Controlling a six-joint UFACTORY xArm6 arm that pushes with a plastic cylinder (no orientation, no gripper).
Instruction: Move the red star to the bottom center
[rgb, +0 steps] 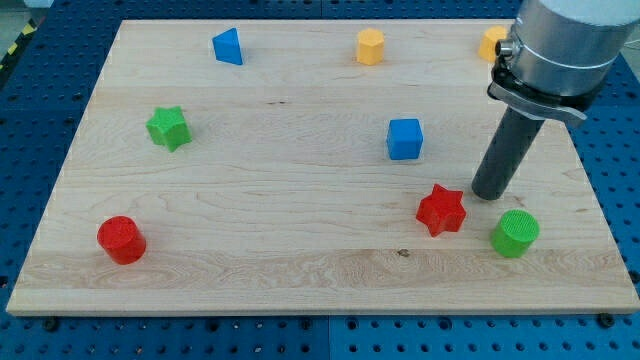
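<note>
Fingers are absent; my tip (489, 194) is set just right of the red star (441, 210), poised for a leftward push toward the desk's (300, 270) bottom center.

the star (441, 210) and the cylinder (121, 239) are red; another star (168, 128) and cylinder (515, 232) are green. the cube (405, 138) is blue, on a pale wood-grain board (300, 270).

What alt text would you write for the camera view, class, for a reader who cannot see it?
My tip rests just right of the red star, above the green cylinder, on a wooden board. Elsewhere sit a blue cube, green star and red cylinder.
</note>
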